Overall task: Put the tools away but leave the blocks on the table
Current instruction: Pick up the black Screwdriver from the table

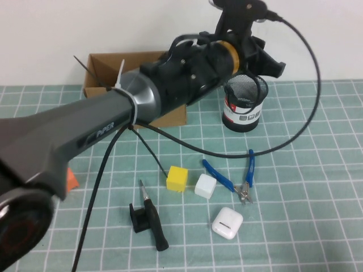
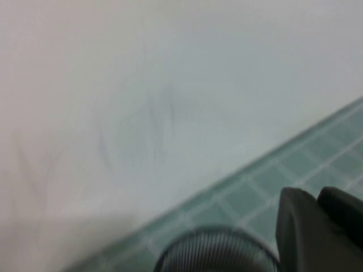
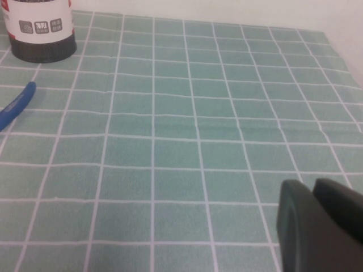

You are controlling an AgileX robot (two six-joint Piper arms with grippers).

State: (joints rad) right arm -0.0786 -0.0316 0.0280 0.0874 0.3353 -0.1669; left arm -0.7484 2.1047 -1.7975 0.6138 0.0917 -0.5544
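Note:
My left gripper (image 1: 249,34) hangs over the black mesh cup (image 1: 245,105); in the left wrist view its fingers (image 2: 300,226) stand together beside the cup's rim (image 2: 215,249), with nothing seen between them. The blue-handled pliers (image 1: 238,175) lie on the teal table (image 1: 317,187) in front of the cup. The black-handled screwdriver (image 1: 152,218) lies at the front. The yellow block (image 1: 177,178) and white block (image 1: 205,186) sit side by side; the orange block (image 1: 71,180) peeks from behind my left arm. The thin black rod tool is not visible. My right gripper (image 3: 313,190) is shut over bare table.
A cardboard box (image 1: 108,68) stands at the back left, partly behind my left arm. A small black L-shaped bracket (image 1: 136,218) lies beside the screwdriver. A white glossy case (image 1: 227,222) lies at the front. A pliers handle (image 3: 17,105) and the cup (image 3: 39,34) show in the right wrist view.

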